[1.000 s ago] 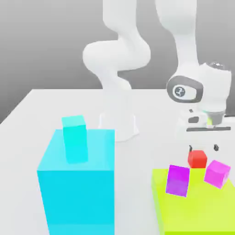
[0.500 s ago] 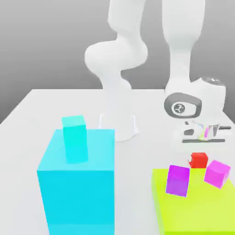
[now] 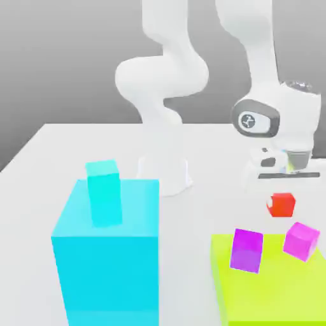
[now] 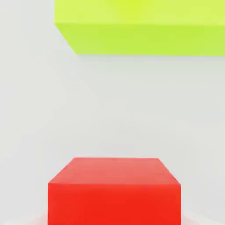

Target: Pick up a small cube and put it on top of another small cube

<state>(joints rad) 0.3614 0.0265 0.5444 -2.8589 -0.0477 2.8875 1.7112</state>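
While clamped fully on red cube [image 3: 281,204], gripper [image 3: 281,198] off the table [image 3: 38,159], behind lime slab [image 3: 267,299], near magenta cube [image 3: 301,240].

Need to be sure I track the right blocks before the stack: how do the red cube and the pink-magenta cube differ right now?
The red cube hangs clear of the table under the gripper; the pink-magenta cube rests on the lime-green slab. The red cube looks slightly smaller than the pink-magenta one. The red cube is bright red, the other pink-magenta. Both are plain, single-coloured cubes.
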